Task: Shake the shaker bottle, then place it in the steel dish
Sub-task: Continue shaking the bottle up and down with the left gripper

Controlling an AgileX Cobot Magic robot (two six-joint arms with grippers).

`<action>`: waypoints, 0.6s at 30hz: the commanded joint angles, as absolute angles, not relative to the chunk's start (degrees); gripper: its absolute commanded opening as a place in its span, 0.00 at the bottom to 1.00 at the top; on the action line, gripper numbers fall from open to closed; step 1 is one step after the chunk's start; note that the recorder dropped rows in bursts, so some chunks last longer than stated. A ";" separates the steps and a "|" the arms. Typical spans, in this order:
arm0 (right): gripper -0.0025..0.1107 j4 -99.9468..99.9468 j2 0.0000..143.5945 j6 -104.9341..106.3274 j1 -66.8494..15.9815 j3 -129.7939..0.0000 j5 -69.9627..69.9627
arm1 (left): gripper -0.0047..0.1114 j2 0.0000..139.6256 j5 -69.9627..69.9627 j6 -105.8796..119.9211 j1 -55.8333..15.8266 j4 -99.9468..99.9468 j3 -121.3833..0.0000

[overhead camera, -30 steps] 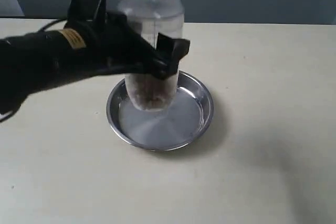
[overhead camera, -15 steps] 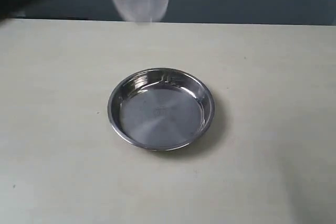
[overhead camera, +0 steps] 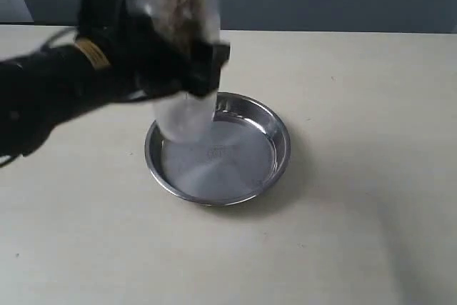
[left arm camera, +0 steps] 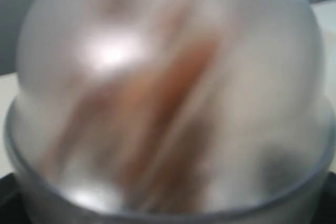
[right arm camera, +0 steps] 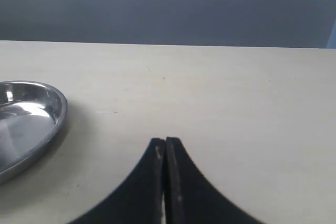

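Observation:
The frosted shaker bottle (overhead camera: 187, 48) is blurred by motion in the air over the back left part of the steel dish (overhead camera: 280, 149), with brown bits flung toward its upper end. My left gripper (overhead camera: 187, 69) is shut on it round the middle. In the left wrist view the shaker bottle (left arm camera: 168, 98) fills the picture, brown streaks smeared inside, and the fingers show dark in the lower corners. The steel dish (right arm camera: 52, 124) holds nothing. My right gripper (right arm camera: 165, 142) is shut on nothing, low over the table to the right of the dish.
The beige table (overhead camera: 357, 233) carries only the dish. A dark wall runs along its far edge. The left arm (overhead camera: 50, 91) reaches in from the left edge, above the table.
The bottle went from low over the dish up to the top of the view, then back down over the dish. The brown bits moved from its lower end to its upper end.

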State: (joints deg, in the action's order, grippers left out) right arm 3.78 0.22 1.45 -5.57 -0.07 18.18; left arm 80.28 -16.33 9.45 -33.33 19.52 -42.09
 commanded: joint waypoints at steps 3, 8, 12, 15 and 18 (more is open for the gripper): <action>0.02 3.70 0.00 1.49 -5.78 0.00 17.49 | 0.04 69.50 -18.71 8.51 -35.52 4.12 -53.48; 0.02 3.70 0.00 1.49 -5.78 0.00 17.49 | 0.04 79.04 -12.37 6.97 -33.00 16.25 -42.01; 0.02 3.70 0.00 1.49 -5.78 0.00 17.49 | 0.04 76.35 -19.79 6.17 -36.77 14.59 -42.98; 0.02 3.70 0.00 1.49 -5.78 0.00 17.49 | 0.04 73.98 -25.12 6.17 -37.35 13.25 -44.01; 0.02 3.70 0.00 1.49 -5.78 0.00 17.49 | 0.04 73.21 -25.75 6.29 -37.12 13.25 -44.01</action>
State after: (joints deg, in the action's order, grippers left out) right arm 3.78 0.22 1.45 -5.57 -0.07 18.18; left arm 74.79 -20.16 6.44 -37.16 13.32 -43.22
